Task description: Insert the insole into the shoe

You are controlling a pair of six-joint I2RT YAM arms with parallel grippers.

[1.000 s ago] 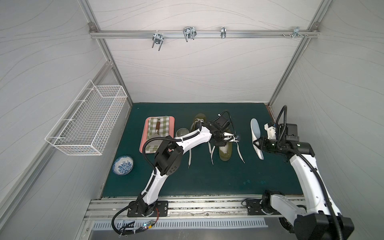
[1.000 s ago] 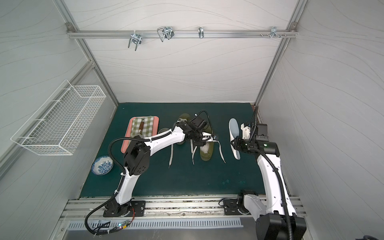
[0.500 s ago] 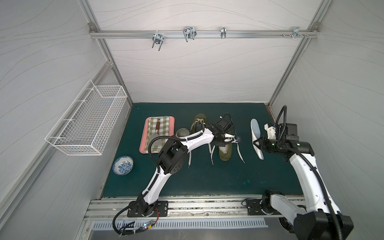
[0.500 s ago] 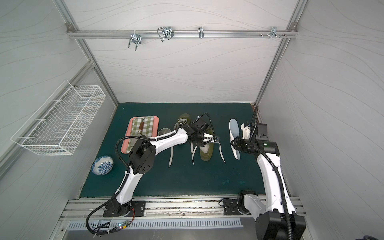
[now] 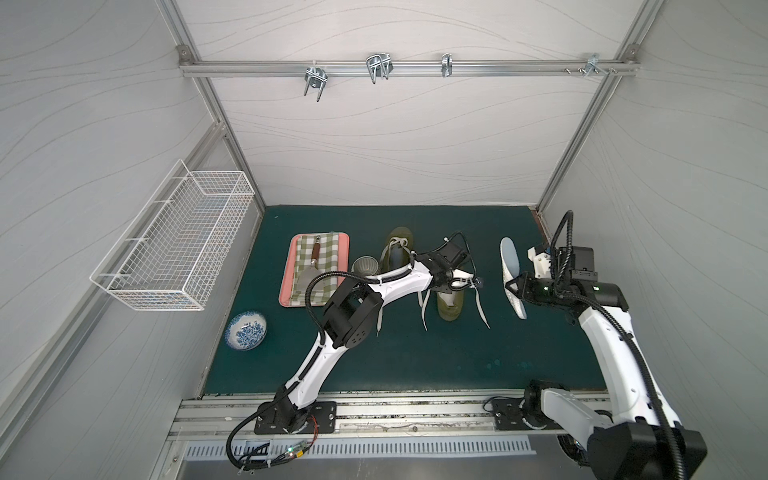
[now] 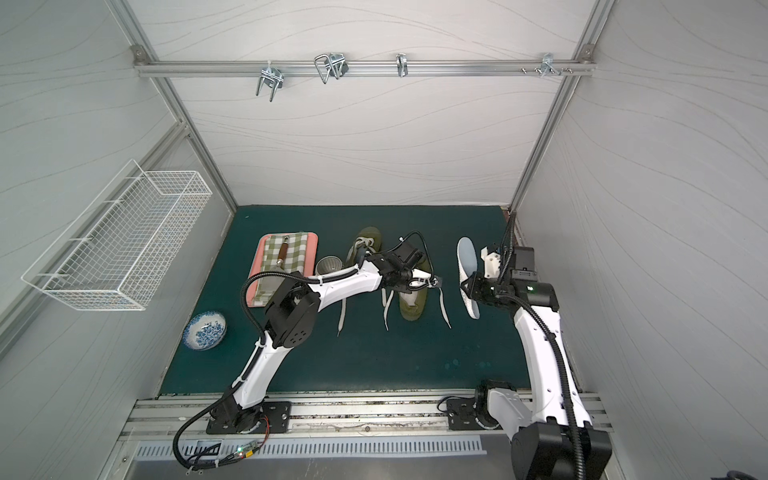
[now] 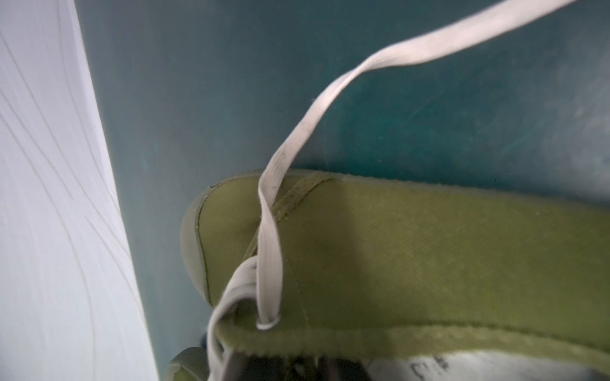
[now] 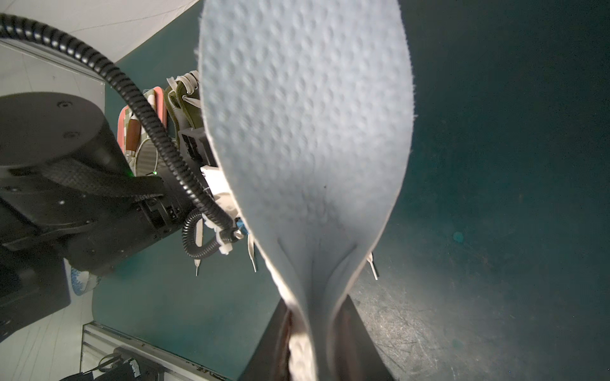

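Two shoes [image 5: 397, 249] lie on the green mat [image 5: 415, 353]; the left gripper [image 5: 457, 286] sits at the opening of the near shoe [image 5: 451, 307], and whether its jaws grip the collar I cannot tell. Well to the right, the right gripper [image 5: 514, 287] is clamped on the insole [image 5: 510, 266] near its middle, holding it on edge, outside the shoe, both ends jutting past the jaws.

R gripper [image 5: 513, 288] grips pale insole [image 5: 509, 258] at 3 o'clock of olive shoe [image 5: 451, 308]; L gripper [image 5: 456, 285] atop shoe, laces [image 5: 424, 311] splayed twd 6.
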